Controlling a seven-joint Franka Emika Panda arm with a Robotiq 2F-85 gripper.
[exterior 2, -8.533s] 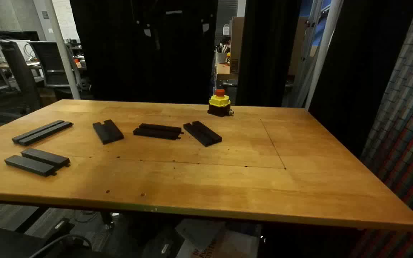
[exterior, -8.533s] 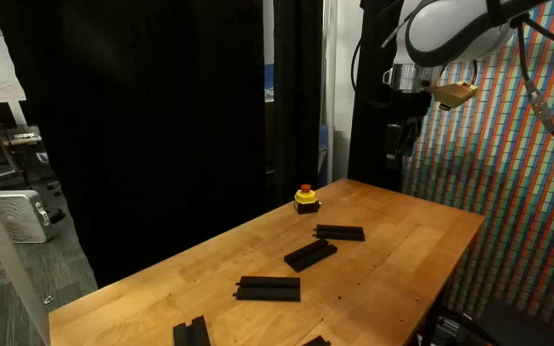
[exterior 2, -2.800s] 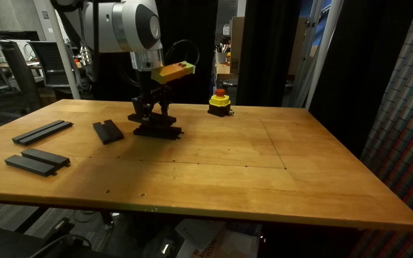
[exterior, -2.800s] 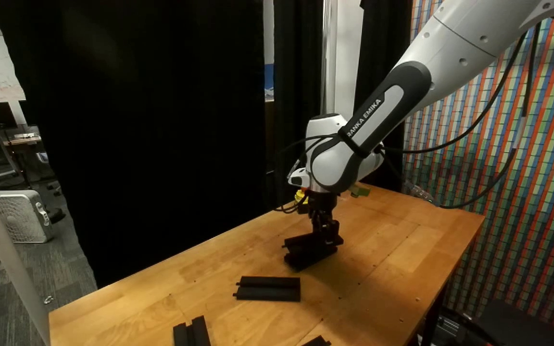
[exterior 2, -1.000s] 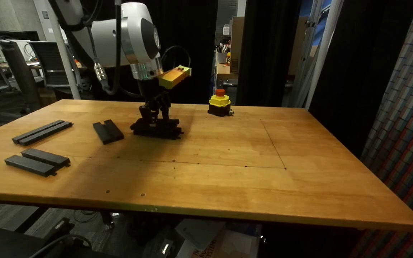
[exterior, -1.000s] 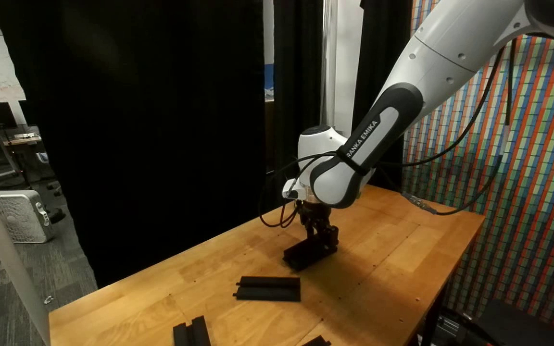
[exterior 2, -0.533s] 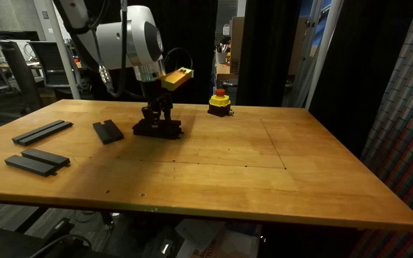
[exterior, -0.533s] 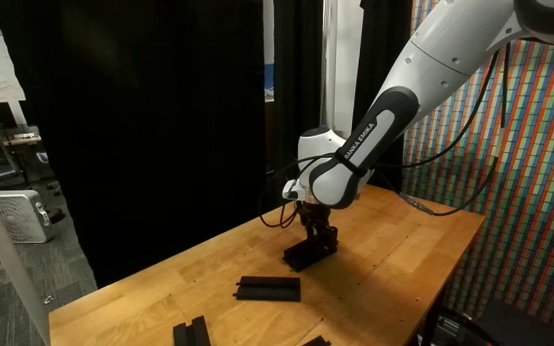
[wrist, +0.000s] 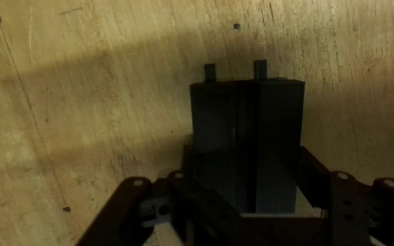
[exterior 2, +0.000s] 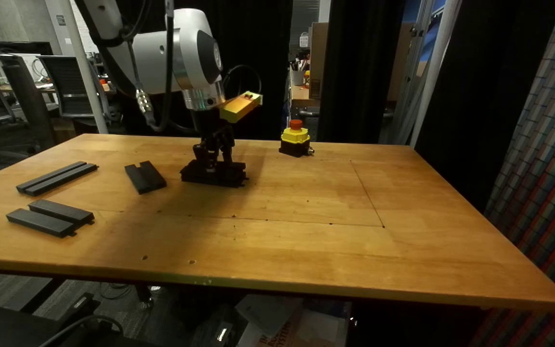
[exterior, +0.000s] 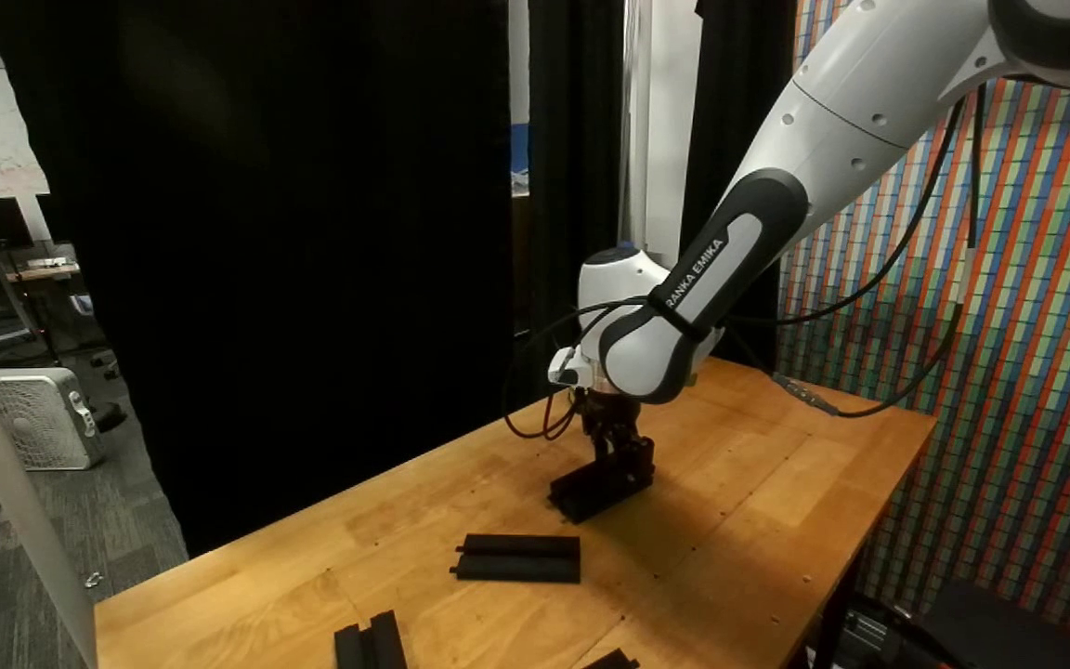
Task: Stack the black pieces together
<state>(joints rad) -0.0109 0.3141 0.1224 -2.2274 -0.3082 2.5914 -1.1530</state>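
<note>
One black piece [wrist: 280, 112], a grooved slab of two bars, lies between the fingers of my gripper [wrist: 246, 160], which press its two long sides. This held piece rests flat on a lower black piece [exterior 2: 215, 181], closely lined up with it; in the wrist view the upper slab covers nearly all of the lower. In an exterior view my gripper [exterior 2: 219, 166] stands upright over this pair. Three separate black pieces lie flat on the table: one beside the pair [exterior 2: 145, 177], a longer one [exterior 2: 58, 178] at far left, and another [exterior 2: 48, 218] in front of that.
A yellow-and-red button box [exterior 2: 296, 135] stands near the table's back edge, to the right of the pair; my arm hides it in an exterior view. The wooden table [exterior 2: 306, 250] ends at a front edge. Black curtains [exterior: 312, 279] hang behind it.
Eight seconds ago both slabs lay apart on the table. My gripper took one, carried it over the other and lowered it on. In the last second the pair has shifted slightly.
</note>
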